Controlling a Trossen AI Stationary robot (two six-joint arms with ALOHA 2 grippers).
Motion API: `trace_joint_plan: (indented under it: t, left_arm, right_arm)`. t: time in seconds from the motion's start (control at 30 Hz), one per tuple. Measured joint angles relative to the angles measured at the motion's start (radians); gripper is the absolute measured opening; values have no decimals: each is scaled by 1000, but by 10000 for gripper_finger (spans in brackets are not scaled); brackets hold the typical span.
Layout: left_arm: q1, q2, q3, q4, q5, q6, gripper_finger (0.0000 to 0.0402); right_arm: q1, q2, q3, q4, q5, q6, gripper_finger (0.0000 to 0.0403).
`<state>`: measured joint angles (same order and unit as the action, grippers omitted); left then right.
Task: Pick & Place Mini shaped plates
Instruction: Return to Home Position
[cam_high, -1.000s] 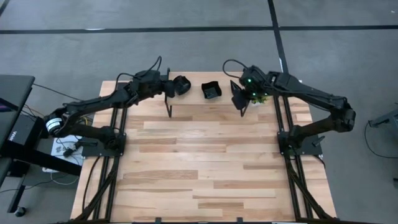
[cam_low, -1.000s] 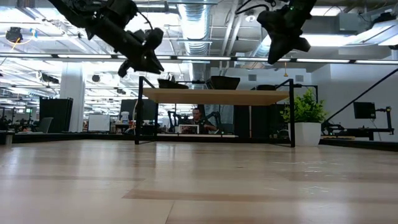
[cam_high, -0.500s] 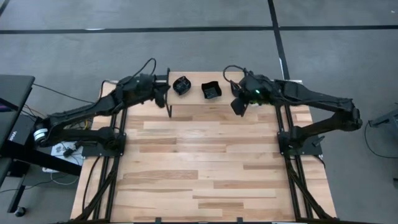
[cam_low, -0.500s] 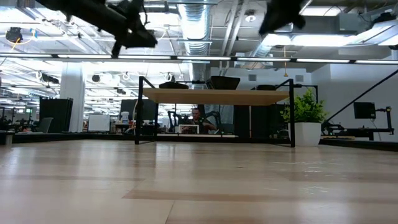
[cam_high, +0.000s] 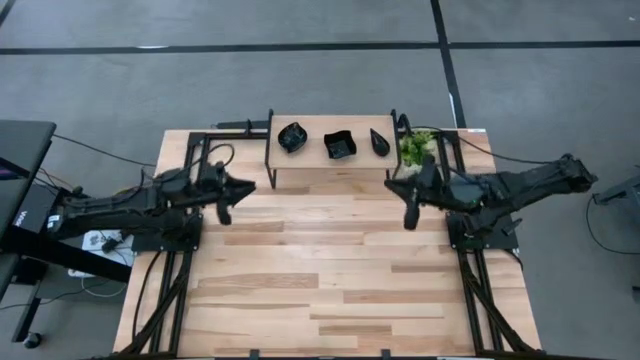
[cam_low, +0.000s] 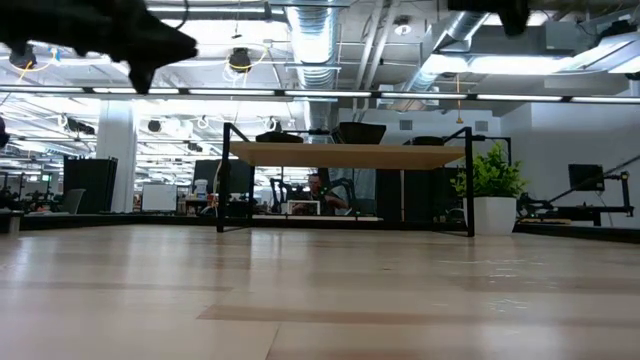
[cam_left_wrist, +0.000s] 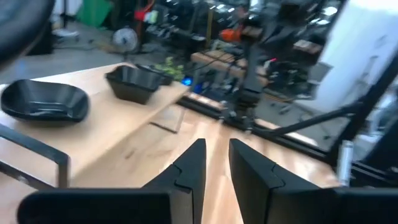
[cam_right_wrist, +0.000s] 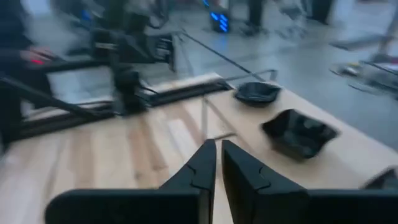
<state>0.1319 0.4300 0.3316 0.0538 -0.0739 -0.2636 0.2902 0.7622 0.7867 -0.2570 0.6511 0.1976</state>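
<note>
My left gripper (cam_left_wrist: 216, 165): jaws pinched nearly together, nothing between them. My right gripper (cam_right_wrist: 219, 155): same. The mini shaped plates sit on the shelf (cam_high: 315, 125) ahead of both, well clear: round plate (cam_high: 292, 137), square plate (cam_high: 340, 145), and leaf plate (cam_high: 380, 141) nearest my right.

the high view looks straight down on the whole pale wooden plank table (cam_high: 330, 270). the low view sits at table-top height, facing the raised wooden shelf on black metal legs (cam_low: 345, 155). both wrist views look closely across that shelf from opposite sides
</note>
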Motion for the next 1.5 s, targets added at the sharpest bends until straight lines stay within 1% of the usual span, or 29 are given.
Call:
trace_joint_plan:
  t: [0.1,0.27,0.4,0.5,0.63,0.77,0.87,1.0,1.5]
  left_arm:
    - [-37,-110,-74,6,0,-5,72]
    - [-61,-254,-188,11,0,-43,72]
    - [-65,-330,-268,17,0,-73,72]
    - [-65,-370,-322,19,-19,-92,72]
    - [-65,-385,-326,-6,-56,-94,72]
    - [-65,-379,-326,-9,-56,-78,72]
    - [-65,-375,-326,-9,-30,-81,72]
    - [-65,-375,-326,-8,-27,-81,72]
    - [-65,-374,-326,-1,-27,-81,72]
  right_arm:
    - [52,-100,-203,200,-22,-44,21]
    - [110,-231,-498,549,-22,-51,21]
    - [139,-303,-676,766,-23,-51,21]
    - [157,-348,-773,858,-22,-50,21]
    - [178,-393,-778,803,-20,-43,21]
    - [184,-407,-778,788,-22,-36,21]
    - [184,-408,-778,780,-22,30,21]
    - [184,-409,-778,763,-23,67,21]
    - [184,-408,-779,758,-25,66,21]
